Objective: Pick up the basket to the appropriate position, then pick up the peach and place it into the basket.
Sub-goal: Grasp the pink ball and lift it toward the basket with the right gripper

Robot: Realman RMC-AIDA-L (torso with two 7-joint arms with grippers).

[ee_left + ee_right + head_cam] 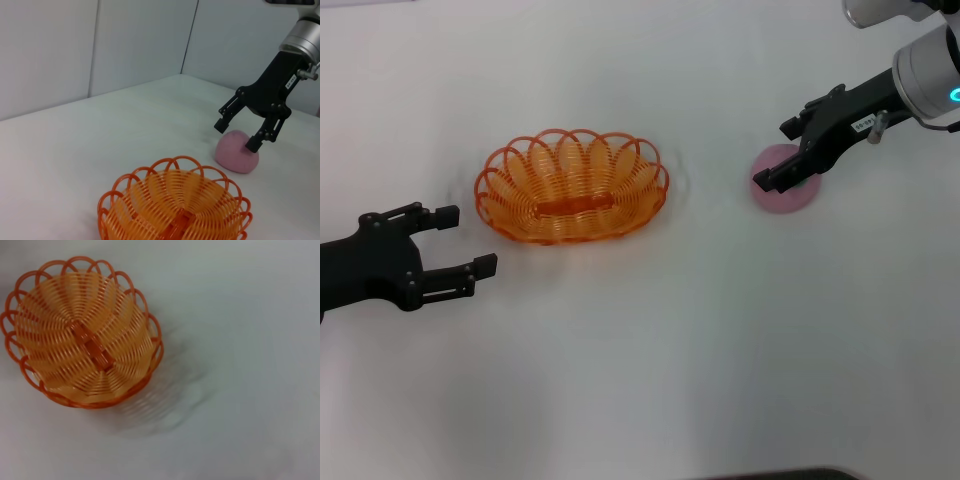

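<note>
The orange basket (pixel 572 187) sits upright on the white table (pixel 650 370), a little left of the middle of the head view, and nothing lies inside it. The pink peach (pixel 783 181) rests on the table at the right of that view, well apart from the basket. The right gripper (pixel 790 152) reaches in from the upper right corner and is lowered over the peach with its fingers spread, one on each side of the fruit; in the left wrist view the right gripper (pixel 239 134) shows the same stance, with one black fingertip touching or nearly touching the peach (pixel 237 151) and the other held off its far side, so it is released and not yet clamped. The left gripper (pixel 455 240) lies low at the left edge of the head view, just beside the basket's left end without touching it, its two fingers parted and holding nothing. In the right wrist view the basket (pixel 80 332) fills the upper left.
</note>
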